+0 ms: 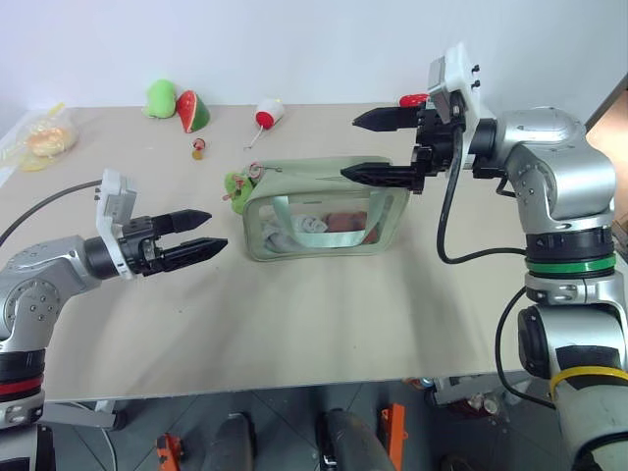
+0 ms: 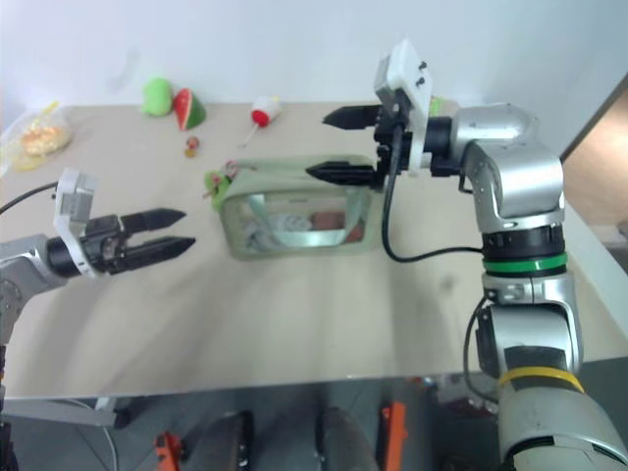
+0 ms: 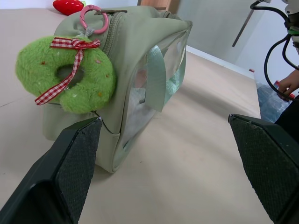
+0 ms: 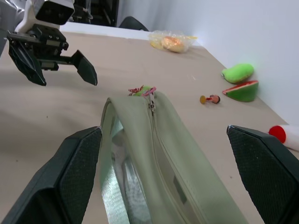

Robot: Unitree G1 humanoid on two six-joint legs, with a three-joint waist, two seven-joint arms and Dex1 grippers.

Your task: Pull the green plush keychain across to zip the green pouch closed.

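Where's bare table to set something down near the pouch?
Free: the wide strip between the boxy sage-green fabric pouch and the near edge of the beige table. Crowded: far edge, with the green plush blob, watermelon-slice toy and crinkled plastic bag.

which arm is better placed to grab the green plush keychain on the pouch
Left. The green plush keychain hangs at the green pouch's left end, and the open left gripper faces it from close by. The open right gripper hovers over the opposite end.

Your left gripper (image 1: 201,236), two black fingers on a silver arm, points level toward the right with jaws spread wide and empty. Your right gripper (image 1: 364,146) hangs higher, aimed leftward, fingers also apart, holding nothing.
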